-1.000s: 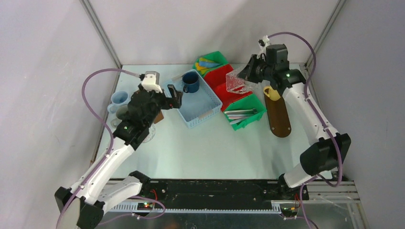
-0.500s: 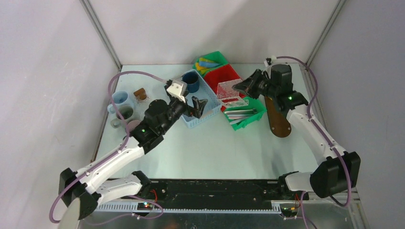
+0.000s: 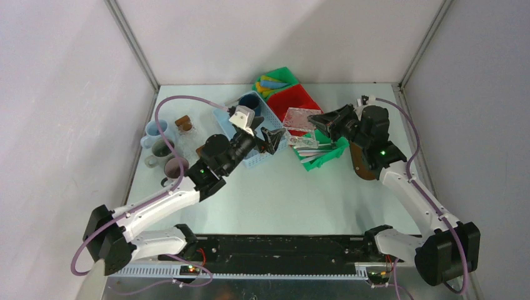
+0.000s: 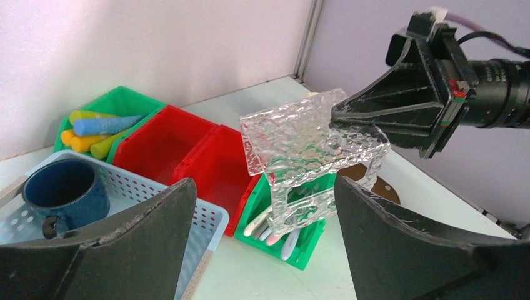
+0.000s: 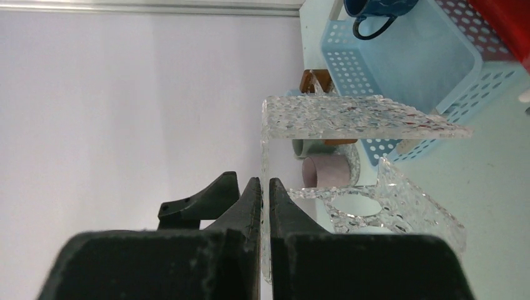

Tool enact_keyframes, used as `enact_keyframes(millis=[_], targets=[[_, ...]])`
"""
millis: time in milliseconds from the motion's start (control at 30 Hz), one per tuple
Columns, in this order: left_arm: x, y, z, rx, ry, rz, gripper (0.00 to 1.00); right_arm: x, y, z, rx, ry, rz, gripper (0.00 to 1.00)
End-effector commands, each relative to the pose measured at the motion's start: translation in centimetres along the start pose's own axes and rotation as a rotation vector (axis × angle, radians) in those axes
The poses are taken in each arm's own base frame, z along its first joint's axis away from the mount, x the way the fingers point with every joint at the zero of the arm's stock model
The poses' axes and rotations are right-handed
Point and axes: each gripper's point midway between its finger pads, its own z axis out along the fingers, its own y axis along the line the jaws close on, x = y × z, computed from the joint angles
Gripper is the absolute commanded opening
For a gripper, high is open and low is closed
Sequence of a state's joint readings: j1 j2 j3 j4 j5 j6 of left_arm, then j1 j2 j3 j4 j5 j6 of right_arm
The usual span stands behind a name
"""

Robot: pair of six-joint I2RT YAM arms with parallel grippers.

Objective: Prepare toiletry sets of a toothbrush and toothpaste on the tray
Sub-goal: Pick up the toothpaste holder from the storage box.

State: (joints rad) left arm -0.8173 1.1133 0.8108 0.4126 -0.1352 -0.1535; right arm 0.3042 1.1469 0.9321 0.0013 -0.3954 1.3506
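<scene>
In front of me on the pale counter (image 3: 281, 194), a light blue perforated basket (image 4: 206, 215) sits just left of a slanting row of bins: a green bin (image 4: 122, 100) farthest back, two red bins (image 4: 169, 140) side by side, then a second green bin (image 4: 309, 240) nearest. A clear textured plastic stand (image 4: 300, 144) hangs tilted over where the nearer red bin meets that second green bin. Off to my left lies a small brown object (image 3: 183, 122), too small to tell.
</scene>
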Motion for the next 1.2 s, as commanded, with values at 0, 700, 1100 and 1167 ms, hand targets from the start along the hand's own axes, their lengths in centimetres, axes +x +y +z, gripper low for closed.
enact_keyframes(millis=[0,700,1100,1167], targets=[[-1.4,-1.3,0.4,0.038,-0.082,-0.038,0.86,-0.8,4.0,-1.4,-0.149,-0.065,0.081,0.0],[5.1,-1.6,2.1,0.002,0.001,-0.067,0.7,-0.4,4.1,-2.3,-0.204,-0.07,0.226,0.0],[5.4,-0.7,3.3,-0.059,-0.018,-0.079,0.55,0.9,4.4,-2.4,-0.21,-0.036,0.243,0.0],[5.3,-0.8,3.5,-0.057,-0.027,-0.09,0.52,1.0,4.2,-2.3,-0.211,-0.033,0.255,0.0]])
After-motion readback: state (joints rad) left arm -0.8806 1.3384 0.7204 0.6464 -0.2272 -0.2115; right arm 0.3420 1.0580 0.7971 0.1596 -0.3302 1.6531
